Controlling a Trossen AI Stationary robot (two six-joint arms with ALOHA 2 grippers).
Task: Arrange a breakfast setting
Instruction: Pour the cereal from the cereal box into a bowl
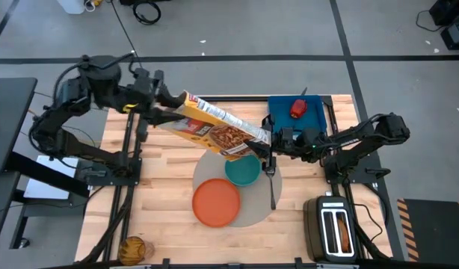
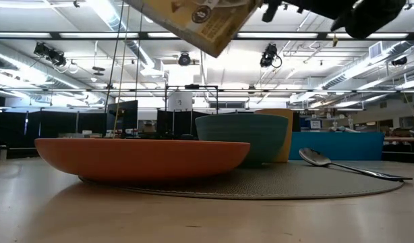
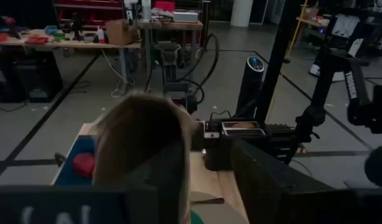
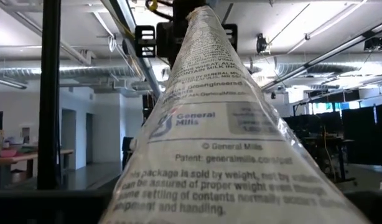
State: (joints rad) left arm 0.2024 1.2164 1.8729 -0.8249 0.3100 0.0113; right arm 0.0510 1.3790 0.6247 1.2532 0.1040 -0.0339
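Observation:
A yellow cereal box point(image 1: 218, 131) hangs in the air between my two grippers, above the teal bowl point(image 1: 242, 172). My left gripper point(image 1: 168, 104) is opening at its far-left end, and my right gripper point(image 1: 268, 143) is part open around its right end. The bowl, the orange plate point(image 1: 216, 202) and the metal spoon point(image 1: 272, 188) lie on the round grey mat point(image 1: 253, 213). The red bell pepper point(image 1: 297, 109) rests on the blue board point(image 1: 313, 118). In the low view the box point(image 2: 193, 20) shows at the top, over the plate point(image 2: 143, 158) and the bowl point(image 2: 242, 137). I do not see the cup. My left gripper is opening at the box's far-left end point(image 1: 182, 107), coming level from the table's left. The box is lifted clear. In the left wrist view the box point(image 3: 144, 149) runs away from the fingers. My right gripper is part open around the box's right end point(image 1: 259, 139), coming level from the table's right. The box is clear of the bowl below. In the right wrist view the box's clear printed back point(image 4: 209, 124) fills the picture and hides the fingertips.
A black two-slot toaster point(image 1: 332, 228) stands at the near right corner. A round golden-brown thing point(image 1: 134, 249) sits at the near left edge. Bare wood lies left of the mat. Black frame rails run along both sides of the table.

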